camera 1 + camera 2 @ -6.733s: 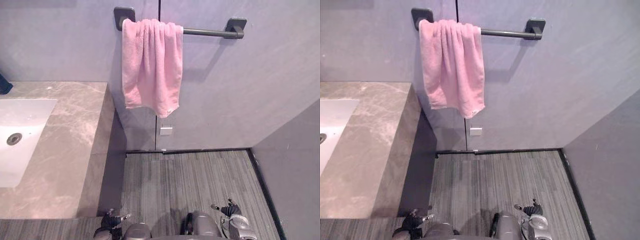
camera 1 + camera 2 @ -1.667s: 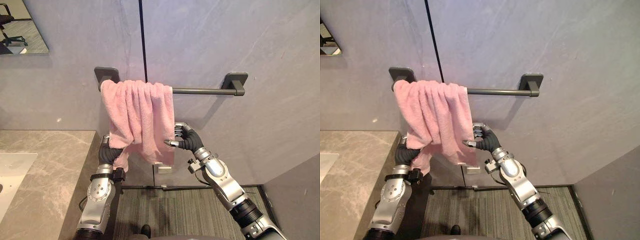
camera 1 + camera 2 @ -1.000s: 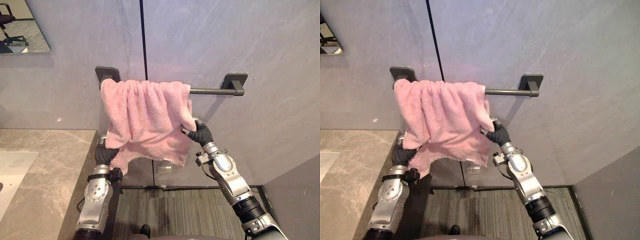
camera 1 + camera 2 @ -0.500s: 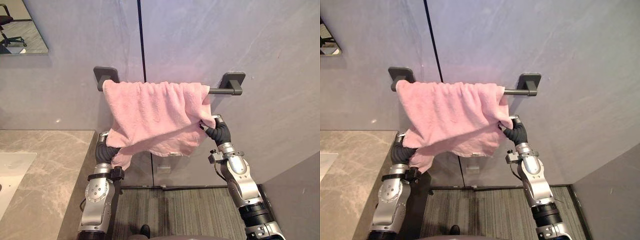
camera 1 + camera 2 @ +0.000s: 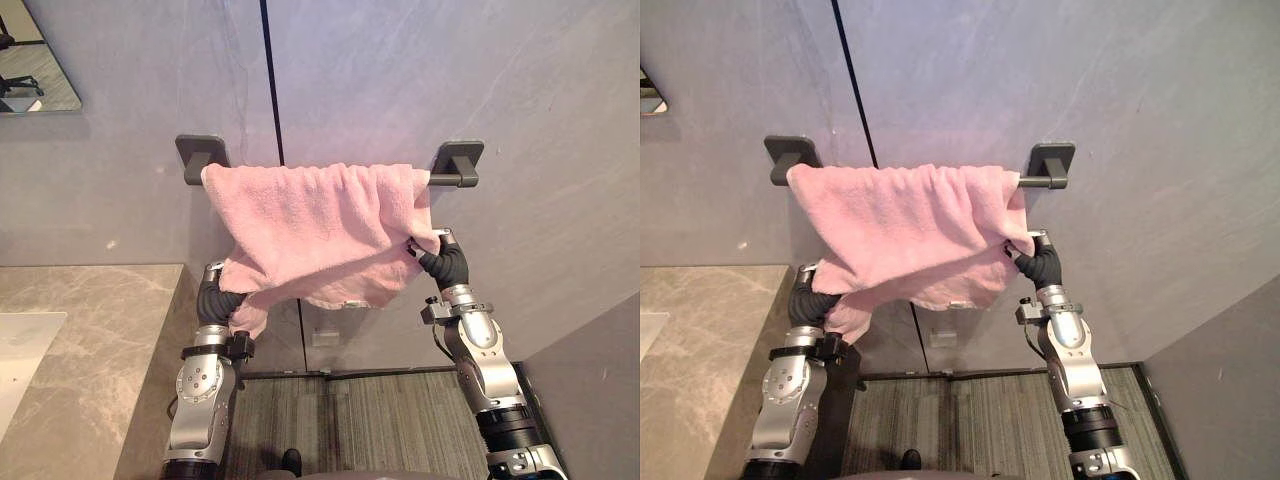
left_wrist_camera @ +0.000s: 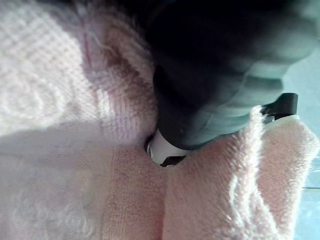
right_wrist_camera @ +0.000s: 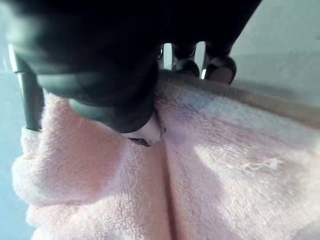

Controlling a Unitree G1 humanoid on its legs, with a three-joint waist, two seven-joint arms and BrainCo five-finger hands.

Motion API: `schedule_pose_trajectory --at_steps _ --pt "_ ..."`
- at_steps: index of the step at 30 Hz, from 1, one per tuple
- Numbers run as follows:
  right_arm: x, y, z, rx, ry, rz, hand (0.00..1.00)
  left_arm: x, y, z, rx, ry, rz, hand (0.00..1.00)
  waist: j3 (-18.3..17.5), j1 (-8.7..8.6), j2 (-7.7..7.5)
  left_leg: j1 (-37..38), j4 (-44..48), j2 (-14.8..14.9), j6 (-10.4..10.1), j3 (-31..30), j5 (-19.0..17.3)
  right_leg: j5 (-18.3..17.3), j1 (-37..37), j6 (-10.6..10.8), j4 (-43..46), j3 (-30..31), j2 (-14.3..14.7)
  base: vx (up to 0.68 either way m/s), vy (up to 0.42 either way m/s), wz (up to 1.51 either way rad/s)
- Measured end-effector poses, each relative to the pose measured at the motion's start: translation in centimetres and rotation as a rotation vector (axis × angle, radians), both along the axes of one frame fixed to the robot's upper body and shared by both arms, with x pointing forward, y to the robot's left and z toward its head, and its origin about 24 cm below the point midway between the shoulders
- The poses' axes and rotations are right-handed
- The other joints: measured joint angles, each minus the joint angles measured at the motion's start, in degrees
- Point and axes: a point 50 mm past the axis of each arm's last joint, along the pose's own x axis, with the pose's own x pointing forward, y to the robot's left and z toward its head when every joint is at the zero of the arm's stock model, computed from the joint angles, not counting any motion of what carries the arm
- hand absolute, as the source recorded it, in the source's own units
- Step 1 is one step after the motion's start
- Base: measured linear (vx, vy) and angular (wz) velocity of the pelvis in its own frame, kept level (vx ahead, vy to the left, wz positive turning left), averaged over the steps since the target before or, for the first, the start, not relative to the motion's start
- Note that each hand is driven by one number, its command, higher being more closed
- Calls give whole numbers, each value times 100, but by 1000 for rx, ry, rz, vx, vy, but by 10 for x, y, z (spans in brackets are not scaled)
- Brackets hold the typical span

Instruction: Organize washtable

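Pink towel point(image 5: 320, 225) is draped over the wall-mounted towel bar point(image 5: 447, 181), covering it from the left bracket almost to the right bracket point(image 5: 458, 158). The lower edge sags in a shallow arc between the two hands.

Handling, as a judgement: soft terry, light and limp, with no stiffness. It folds wherever it is unsupported and slides easily along the smooth bar, but it bunches if pulled from one point. It is best taken at the side hems or corners, one per hand, and kept taut between them.

Left hand point(image 5: 214, 299) is under the lower left corner, near the end of the marble desk point(image 5: 90, 330). Its wrist view shows the thumb dug into a bunched fold, pinching the cloth.

Right hand point(image 5: 444, 262) is at the right hem just below the bar, with the thumb and fingers point(image 7: 220, 67) closed on the towel's edge.

Change: some seconds ago the towel hung as a narrow bunch at the bar's left end, with both hands low. It is now spread wide. Over the last half second the right edge has drawn closer to the right bracket. The camera has also shifted.
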Motion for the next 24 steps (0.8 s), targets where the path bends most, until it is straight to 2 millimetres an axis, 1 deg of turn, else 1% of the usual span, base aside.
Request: schedule_pose_trajectory --at_steps 2,6,10,16,24 --pt "0 -1 -6 -2 25 -6 100 0 -1 -6 -1 27 -3 100 0 -3 4 -20 1 1 -1 11 -2 0 -20 0 -6 10 2 0 0 0" --pt "1 -2 -11 -3 47 -11 100 1 -2 -11 -2 48 -7 100 -1 -5 5 -49 3 1 -2 29 -2 0 -58 0 -4 31 5 0 0 -2" --pt "1 -3 -11 10 48 -21 100 1 -2 -12 -2 55 -11 100 0 -6 6 -49 4 1 -3 35 -4 0 -61 0 -4 40 7 0 0 0" --pt "1 0 -17 30 70 -24 100 0 -1 -26 -4 119 -6 100 -3 -5 9 -46 1 3 -2 32 -5 -1 -66 2 12 45 1 0 0 0" --pt "1 5 -24 20 93 -23 100 -3 0 -40 -13 178 3 100 -2 7 15 -47 -1 -10 0 29 -6 -4 -56 11 -8 38 -7 0 0 0"
